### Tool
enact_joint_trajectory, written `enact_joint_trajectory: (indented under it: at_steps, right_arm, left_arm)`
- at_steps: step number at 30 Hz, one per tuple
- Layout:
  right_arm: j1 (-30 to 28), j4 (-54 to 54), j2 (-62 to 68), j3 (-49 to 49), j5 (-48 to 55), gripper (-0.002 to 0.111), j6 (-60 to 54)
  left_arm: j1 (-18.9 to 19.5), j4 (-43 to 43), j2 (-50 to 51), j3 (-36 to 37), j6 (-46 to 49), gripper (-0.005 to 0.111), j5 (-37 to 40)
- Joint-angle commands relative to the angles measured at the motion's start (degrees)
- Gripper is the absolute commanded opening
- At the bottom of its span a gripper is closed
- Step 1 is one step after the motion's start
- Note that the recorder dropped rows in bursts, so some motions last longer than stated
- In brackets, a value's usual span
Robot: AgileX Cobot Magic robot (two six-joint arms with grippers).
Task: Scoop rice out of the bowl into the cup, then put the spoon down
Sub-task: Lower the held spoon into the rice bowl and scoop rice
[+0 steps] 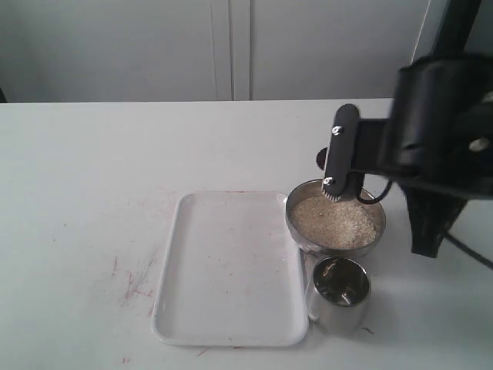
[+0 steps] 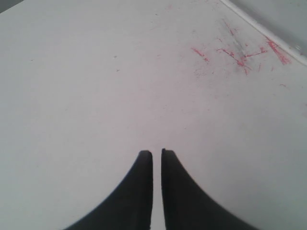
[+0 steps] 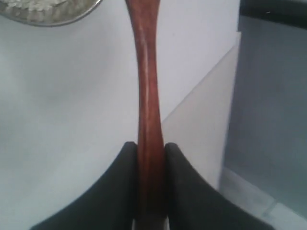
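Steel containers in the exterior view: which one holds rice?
The wide, shallow bowl, filled with rice; the narrower, taller cup nearer the camera appears to show only bare metal inside.

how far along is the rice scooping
Done: the right jaws grip the slim reddish-brown wooden spoon. In hand: that arm hangs over the round shiny steel bowl, which is full of off-white rice. Left: the small steel cup looks empty, so scooping, pouring and setting the spoon down are all yet to do.
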Motion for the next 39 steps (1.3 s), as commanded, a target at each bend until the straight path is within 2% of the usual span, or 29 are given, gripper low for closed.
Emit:
enact_joint_trajectory:
  at_steps: [1,7,13,16,39]
  right_arm:
    - [0.08,-12.23,6.72,-0.4,0.39,0.0,3.3]
    - [-0.18,-11.87,10.27,-0.4,0.39,0.0,6.15]
    - [-5.33,-10.6,12.16,2.27,0.39,0.0,7.79]
    - [-6.15,-9.94,12.16,2.79,0.39,0.0,9.26]
    - [-6.28,-12.59,20.13,2.79,-5.92,0.0,15.34]
  left_arm:
    - [-0.4,-0.32,0.0,0.52,-0.27,0.014,2.85]
    - [-0.4,-0.32,0.0,0.52,-0.27,0.014,2.85]
    - [-0.4,-0.32,0.0,0.52,-0.27,0.014,2.85]
    - [-0.4,-0.32,0.0,0.52,-0.27,0.014,2.85]
    - [-0.4,-0.32,0.0,0.52,-0.27,0.014,2.85]
